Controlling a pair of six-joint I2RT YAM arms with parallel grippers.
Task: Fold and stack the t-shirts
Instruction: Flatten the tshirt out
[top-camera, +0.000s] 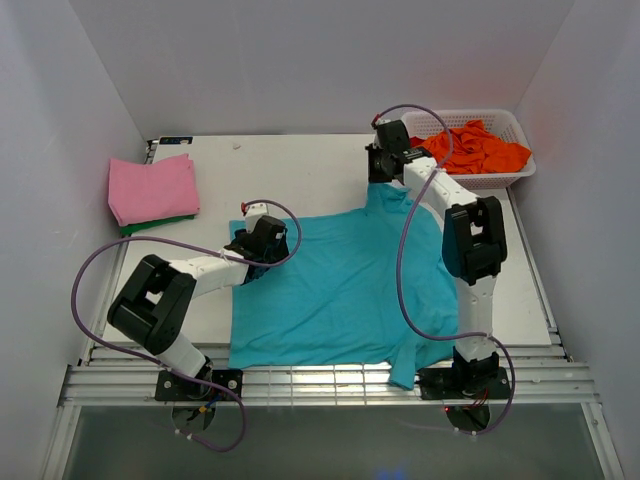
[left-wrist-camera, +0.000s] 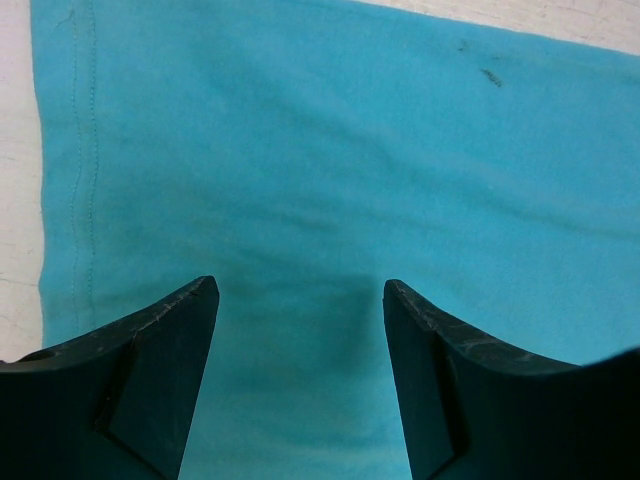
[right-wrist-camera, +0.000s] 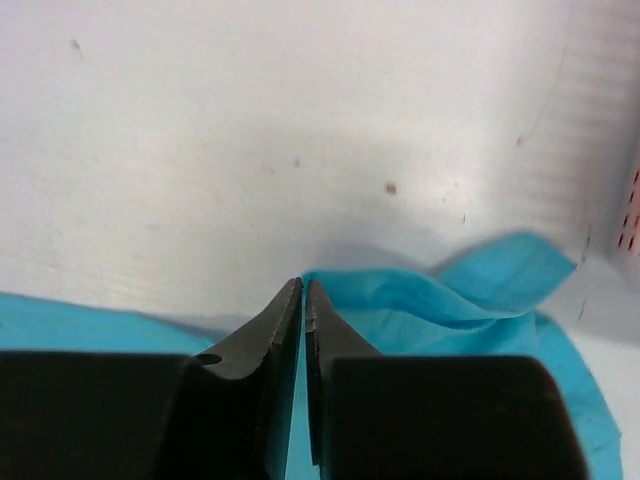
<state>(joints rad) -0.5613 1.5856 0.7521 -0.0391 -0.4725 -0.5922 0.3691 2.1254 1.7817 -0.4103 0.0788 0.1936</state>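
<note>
Count of shirts on view: 1 teal t-shirt (top-camera: 340, 290), spread flat on table (top-camera: 300, 165) from centre to near edge, one sleeve hanging over the front rail. 1 pink t-shirt (top-camera: 150, 187) lay folded at far-left corner, on top of 1 green t-shirt (top-camera: 160, 224); of the green only a thin strip showed along the near side. Orange t-shirts (top-camera: 480, 147) sat in a crumpled heap inside 1 white basket (top-camera: 522, 170) at far right; no. of pcs in the heap could not be told. 2 arms, 2 grippers.

Left gripper (left-wrist-camera: 300, 285): jaws spread wide, poised over teal cloth nr its left edge. Stitched hem ran down the left of the wrist view. Whether the tips touched the cloth: couldn't tell.

Right gripper (right-wrist-camera: 303, 283): jaws pressed together, pinching a fold of the teal t-shirt at its far-right sleeve, nr the basket. Cloth puckered up twd the tips; rest of shirt lay flat.
</note>
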